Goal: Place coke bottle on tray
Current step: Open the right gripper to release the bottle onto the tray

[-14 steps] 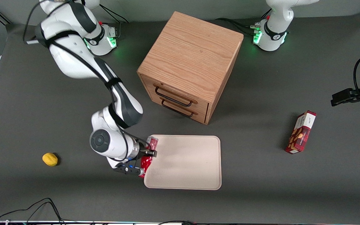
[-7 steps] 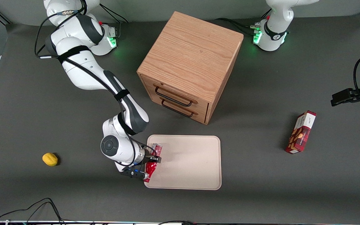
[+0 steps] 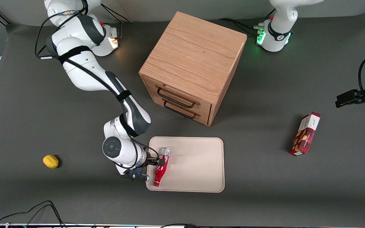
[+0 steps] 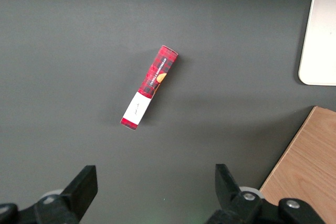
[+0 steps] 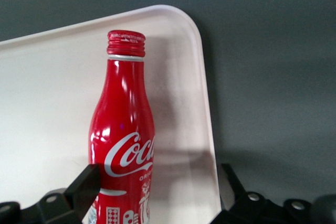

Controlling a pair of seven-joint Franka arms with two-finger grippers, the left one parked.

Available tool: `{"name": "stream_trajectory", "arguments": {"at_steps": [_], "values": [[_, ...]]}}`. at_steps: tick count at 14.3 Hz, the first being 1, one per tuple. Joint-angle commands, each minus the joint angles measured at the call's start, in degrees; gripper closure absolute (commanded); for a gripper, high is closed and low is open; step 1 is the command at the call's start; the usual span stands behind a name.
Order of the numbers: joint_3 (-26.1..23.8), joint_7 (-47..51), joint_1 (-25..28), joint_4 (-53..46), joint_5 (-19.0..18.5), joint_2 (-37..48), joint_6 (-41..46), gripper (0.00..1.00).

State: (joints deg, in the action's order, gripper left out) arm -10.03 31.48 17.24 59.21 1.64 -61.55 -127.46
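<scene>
The coke bottle (image 3: 161,167) is red with white lettering. It lies flat on the beige tray (image 3: 195,164), close to the tray's edge at the working arm's end, with its red cap pointing toward the front camera. My gripper (image 3: 157,163) is over that edge of the tray and is open. In the right wrist view the bottle (image 5: 123,129) lies on the tray (image 5: 47,103) inside the gripper (image 5: 157,192). One finger (image 5: 84,184) is against the bottle's side and the other stands well apart from it.
A wooden two-drawer cabinet (image 3: 195,66) stands farther from the front camera than the tray. A red snack box (image 3: 306,134) lies toward the parked arm's end and shows in the left wrist view (image 4: 149,87). A yellow fruit (image 3: 50,161) lies toward the working arm's end.
The gripper lowered the bottle at the tray's edge. The bottle now lies flat on the tray and the fingers have opened off it.
</scene>
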Motion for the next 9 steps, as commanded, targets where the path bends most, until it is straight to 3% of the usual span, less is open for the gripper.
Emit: {"name": "stream_trajectory", "arguments": {"at_steps": [1,5,9], "values": [[0.45,1.48,0.60,0.02,-1.29,-0.24,-0.77,0.00],[0.36,1.48,0.17,-0.06,-1.46,5.97,3.25,0.00],[0.45,-0.27,-2.54,0.29,-2.34,21.69,19.66,0.00]]}}
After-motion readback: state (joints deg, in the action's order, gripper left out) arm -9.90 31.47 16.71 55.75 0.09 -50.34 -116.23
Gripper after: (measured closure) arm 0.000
